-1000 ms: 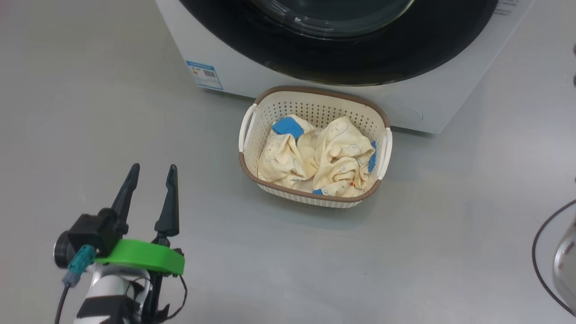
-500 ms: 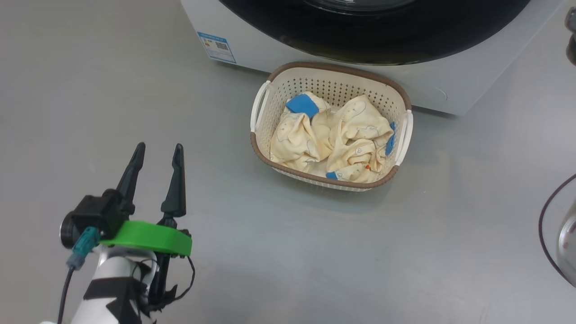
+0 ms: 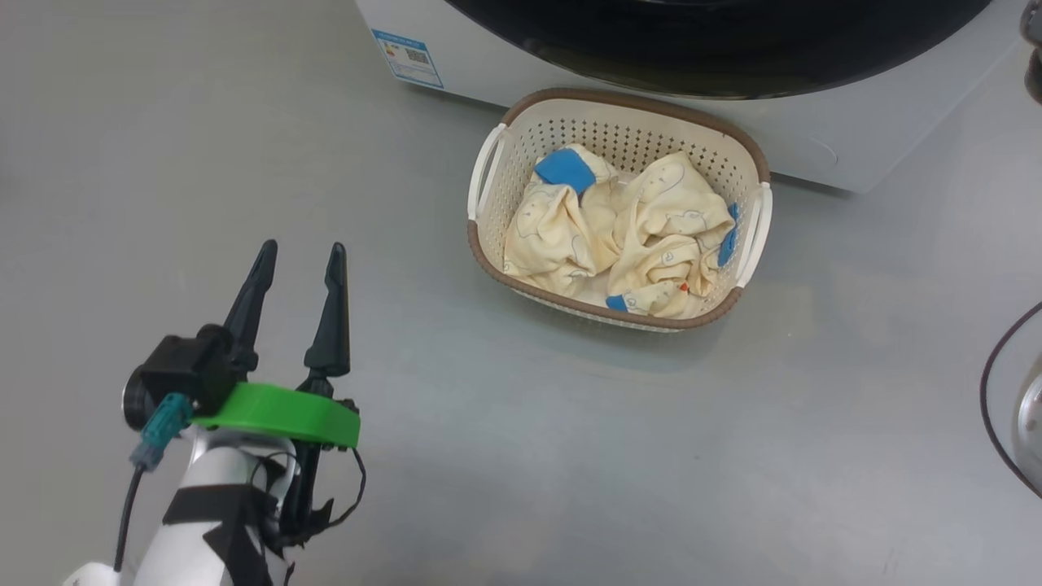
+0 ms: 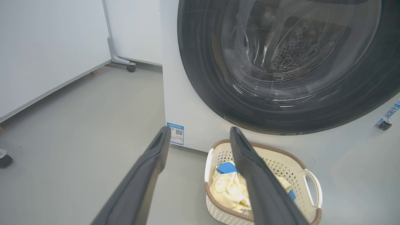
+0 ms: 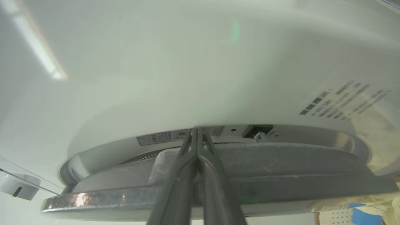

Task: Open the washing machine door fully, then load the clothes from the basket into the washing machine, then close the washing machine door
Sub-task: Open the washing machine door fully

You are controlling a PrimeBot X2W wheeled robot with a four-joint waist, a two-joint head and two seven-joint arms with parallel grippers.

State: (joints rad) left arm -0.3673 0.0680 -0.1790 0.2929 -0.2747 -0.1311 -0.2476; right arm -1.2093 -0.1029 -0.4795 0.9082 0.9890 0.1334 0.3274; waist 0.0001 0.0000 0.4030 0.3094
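Low at the left of the head view: left gripper [image 3: 302, 246], fingers spread wide, empty, over bare floor [image 3: 570, 456], well apart from the basket [image 3: 635, 134]. Basket set on that floor just before the washer [image 3: 814, 138], heaped with crumpled clothes [image 3: 667, 220], cream with blue patches. Behind the basket, the door [image 3: 733, 49], glossy black rim on the white front; blue label [image 3: 407, 57] near the washer's lower left corner. From the left wrist: the same parted fingers framing the label and the basket's near end, drum holes dim through the door glass. From the right wrist: right gripper [image 5: 197, 130] pinched together on nothing, tips at the slit between door edge and white front; touching or not, cannot tell.
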